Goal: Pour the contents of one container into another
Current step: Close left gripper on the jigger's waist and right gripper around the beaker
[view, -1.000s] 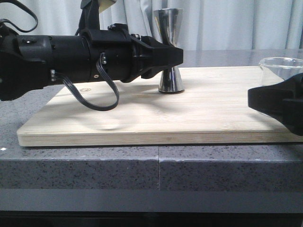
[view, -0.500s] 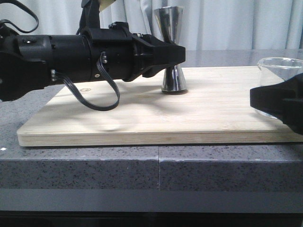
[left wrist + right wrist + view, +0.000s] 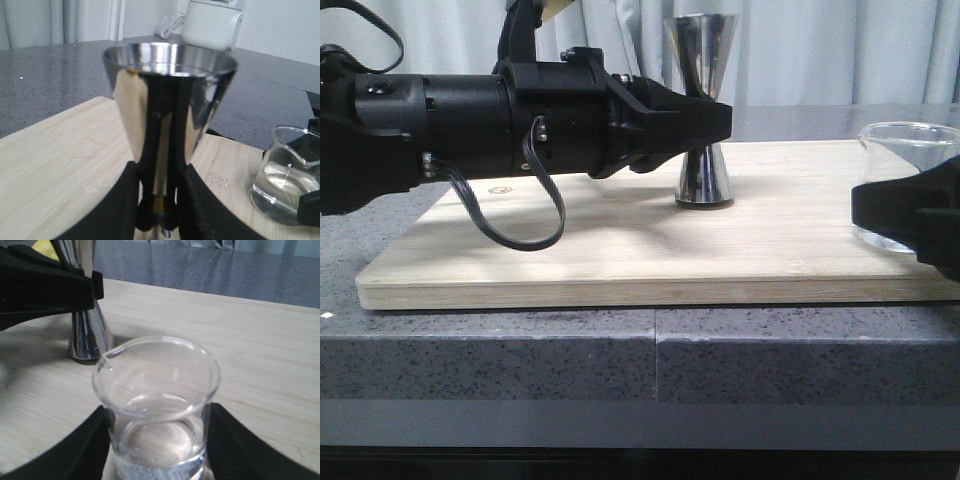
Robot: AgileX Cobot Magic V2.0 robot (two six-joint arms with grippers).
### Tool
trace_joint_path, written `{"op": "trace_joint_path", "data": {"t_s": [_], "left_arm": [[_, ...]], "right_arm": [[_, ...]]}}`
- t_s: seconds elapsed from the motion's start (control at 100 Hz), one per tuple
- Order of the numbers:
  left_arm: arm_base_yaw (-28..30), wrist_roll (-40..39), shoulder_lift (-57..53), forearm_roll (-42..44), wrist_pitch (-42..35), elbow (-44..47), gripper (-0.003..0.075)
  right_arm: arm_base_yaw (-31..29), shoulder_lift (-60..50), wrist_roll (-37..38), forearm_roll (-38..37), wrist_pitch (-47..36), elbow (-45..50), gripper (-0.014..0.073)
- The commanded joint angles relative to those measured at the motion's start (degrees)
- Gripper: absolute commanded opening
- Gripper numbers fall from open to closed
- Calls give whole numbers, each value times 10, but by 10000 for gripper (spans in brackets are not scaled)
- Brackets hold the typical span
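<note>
The steel hourglass jigger [image 3: 703,180] stands upright on the wooden board [image 3: 570,250], right of its middle. My left gripper [image 3: 720,120] reaches in level from the left and is shut on the jigger's narrow waist. In the left wrist view the jigger [image 3: 165,100] fills the middle, its gold band between my fingers [image 3: 125,205]. The clear glass beaker [image 3: 905,160] stands at the board's right end with a little clear liquid in it. My right gripper [image 3: 920,215] is part open around its lower body. In the right wrist view both pads flank the beaker [image 3: 157,405], its lip turned toward the jigger [image 3: 89,335].
The board lies on a grey speckled counter [image 3: 470,350] with a front edge close to the camera. Pale curtains hang behind. A white appliance [image 3: 212,25] stands far back on the counter. A black cable loop [image 3: 515,225] hangs under the left arm.
My left gripper has carried the jigger to the right along the board, toward the beaker. The beaker in my right gripper has shifted slightly left.
</note>
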Motion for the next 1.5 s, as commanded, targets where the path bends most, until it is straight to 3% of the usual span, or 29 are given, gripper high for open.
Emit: {"op": "trace_joint_path", "data": {"t_s": [0.0,0.38,0.86,1.11,1.49], "left_arm": [[0,-4,-25,-14,-53,-14,-21],[0,-4,-28,7,-73,-14,-21],[0,-4,-29,12,-74,-14,-21],[0,-4,-29,12,-74,-14,-21],[0,-4,-29,12,-74,-14,-21]], "right_arm": [[0,-4,-4,-5,-52,-16,365],[0,-4,-4,-5,-87,-16,365],[0,-4,-4,-5,-73,-16,364],[0,-4,-4,-6,-73,-16,240],[0,-4,-4,-14,-77,-16,240]]}}
